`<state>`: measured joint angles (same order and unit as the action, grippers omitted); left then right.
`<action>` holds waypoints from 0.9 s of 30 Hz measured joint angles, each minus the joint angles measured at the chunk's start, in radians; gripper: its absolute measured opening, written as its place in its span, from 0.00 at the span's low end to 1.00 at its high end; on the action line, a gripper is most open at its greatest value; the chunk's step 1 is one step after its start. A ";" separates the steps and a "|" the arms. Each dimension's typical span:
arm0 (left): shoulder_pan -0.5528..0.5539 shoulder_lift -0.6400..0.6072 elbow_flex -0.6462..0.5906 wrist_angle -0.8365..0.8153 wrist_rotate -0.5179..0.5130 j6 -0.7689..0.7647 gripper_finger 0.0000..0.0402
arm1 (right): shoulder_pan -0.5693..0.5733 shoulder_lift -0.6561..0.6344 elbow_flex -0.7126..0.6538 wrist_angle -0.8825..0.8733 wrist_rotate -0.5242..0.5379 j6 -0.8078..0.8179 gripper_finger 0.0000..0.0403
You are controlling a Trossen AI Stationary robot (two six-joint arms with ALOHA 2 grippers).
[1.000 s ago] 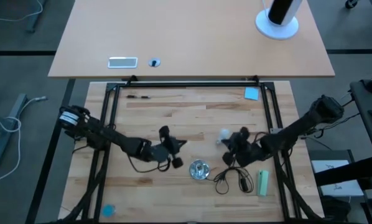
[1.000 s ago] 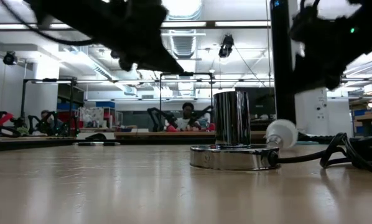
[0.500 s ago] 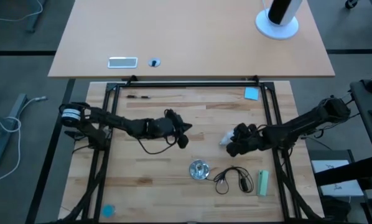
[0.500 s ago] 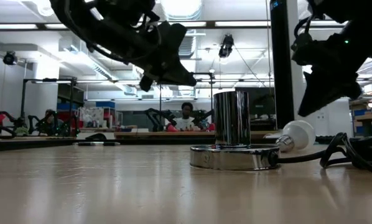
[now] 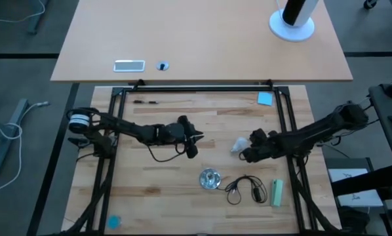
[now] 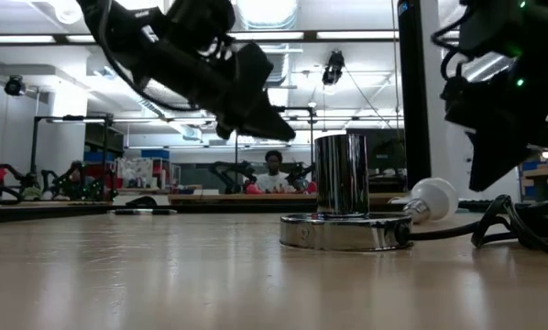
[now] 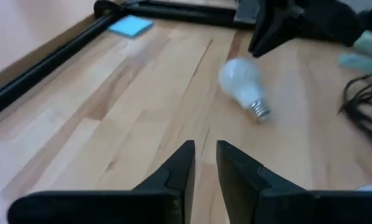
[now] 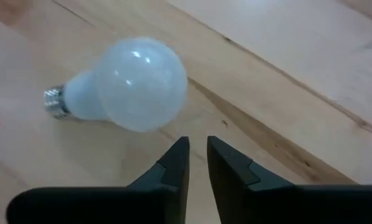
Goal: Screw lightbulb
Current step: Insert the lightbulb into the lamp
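The white frosted lightbulb (image 5: 238,144) lies on its side on the wooden table, its silvery screw base (image 8: 54,102) resting on the boards; no gripper touches it. The round silver socket (image 5: 210,178) stands nearer the front edge, its chrome tube (image 6: 341,174) upright. My right gripper (image 8: 197,144) hangs tipped down just beside the bulb's glass end, fingers a narrow gap apart with nothing between them. My left gripper (image 7: 204,149) hovers to the bulb's left (image 5: 193,143), pointing at it, also slightly open and empty.
A coiled black cord (image 5: 243,190) and a pale green block (image 5: 276,192) lie right of the socket. A blue note (image 5: 265,98) sits at the far right corner. A black frame (image 5: 196,88) borders the table. Bare boards lie between the bulb and the socket.
My left gripper has swung from beside the socket toward the far edge and now points at the bulb. My right gripper has tipped downward and shifted slightly toward the right edge. The bulb has rolled a little to the right and lies flat on the table.
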<state>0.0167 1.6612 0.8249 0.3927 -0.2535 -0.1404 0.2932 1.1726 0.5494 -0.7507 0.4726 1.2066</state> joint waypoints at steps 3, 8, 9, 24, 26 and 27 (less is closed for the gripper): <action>0.001 0.032 0.000 -0.005 0.001 0.001 0.15 | 0.000 0.066 -0.001 0.084 0.000 -0.031 0.08; 0.000 0.079 0.000 -0.001 0.003 -0.028 0.15 | -0.019 0.179 -0.001 0.258 0.001 -0.106 0.04; 0.000 0.085 0.000 -0.002 0.003 -0.036 0.15 | -0.028 0.201 -0.001 0.291 0.001 -0.122 0.04; 0.001 0.109 0.000 0.008 0.003 -0.104 0.15 | -0.143 0.403 0.051 0.663 -0.036 -0.362 0.02; 0.003 0.109 0.000 0.022 0.002 -0.102 0.15 | -0.159 0.417 0.069 0.722 -0.037 -0.420 0.02; 0.005 0.109 0.000 0.034 0.002 -0.101 0.15 | -0.169 0.421 0.077 0.748 -0.037 -0.456 0.02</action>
<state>0.0218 1.7702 0.8246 0.4264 -0.2512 -0.2415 0.1243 1.5934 0.6268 -0.0027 0.4358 0.7505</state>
